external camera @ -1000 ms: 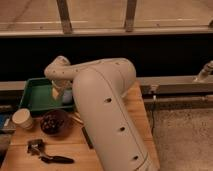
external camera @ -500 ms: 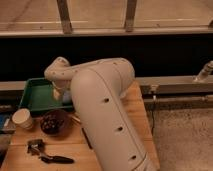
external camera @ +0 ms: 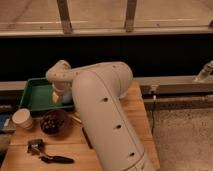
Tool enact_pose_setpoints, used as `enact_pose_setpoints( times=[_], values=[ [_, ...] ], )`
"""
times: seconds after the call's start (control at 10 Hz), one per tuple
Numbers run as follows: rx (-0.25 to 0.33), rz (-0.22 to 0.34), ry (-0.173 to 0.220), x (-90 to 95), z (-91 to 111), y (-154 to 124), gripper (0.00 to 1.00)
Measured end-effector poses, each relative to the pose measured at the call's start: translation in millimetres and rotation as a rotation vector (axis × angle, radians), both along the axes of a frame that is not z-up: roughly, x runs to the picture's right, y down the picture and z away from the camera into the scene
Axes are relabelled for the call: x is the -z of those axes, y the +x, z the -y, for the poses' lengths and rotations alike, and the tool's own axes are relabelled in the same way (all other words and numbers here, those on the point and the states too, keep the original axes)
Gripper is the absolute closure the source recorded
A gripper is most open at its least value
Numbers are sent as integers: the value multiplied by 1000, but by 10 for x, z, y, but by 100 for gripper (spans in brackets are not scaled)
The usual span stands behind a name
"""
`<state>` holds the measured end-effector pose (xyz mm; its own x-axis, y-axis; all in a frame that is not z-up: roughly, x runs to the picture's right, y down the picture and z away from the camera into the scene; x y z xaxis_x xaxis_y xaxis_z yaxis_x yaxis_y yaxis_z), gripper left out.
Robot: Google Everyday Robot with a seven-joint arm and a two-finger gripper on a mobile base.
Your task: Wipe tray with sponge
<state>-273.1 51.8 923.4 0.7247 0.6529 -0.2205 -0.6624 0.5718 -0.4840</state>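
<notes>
**Gripper low over the right end of the tray**

Gripper (external camera: 60, 95) hangs at the end of the thick white arm (external camera: 105, 120) and points down into the tray (external camera: 35, 96), near its right end and close to the green floor. Whether it is spread or pressed together, I cannot tell. The tray lies directly under the gripper, on the wooden table (external camera: 137, 112). The sponge cannot be made out on its own; only a pale patch shows at the lower end of the gripper. Just in front of the tray stands a dark round bowl (external camera: 54, 123), and a paper cup (external camera: 22, 119) stands in front of the tray's left corner. Farther in front of the tray lies a black-handled tool (external camera: 55, 159).
</notes>
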Motion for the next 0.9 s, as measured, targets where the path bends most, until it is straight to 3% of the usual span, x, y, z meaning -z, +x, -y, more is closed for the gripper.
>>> enact_pose_setpoints(
  times=[0.4,0.6,0.9],
  values=[
    [4,-9,-46,-124,-192,-9,31],
    [24,-9,-65,-174,-311,-71,46],
    [20,-13,-60,-173,-261,-23,73]
  ],
)
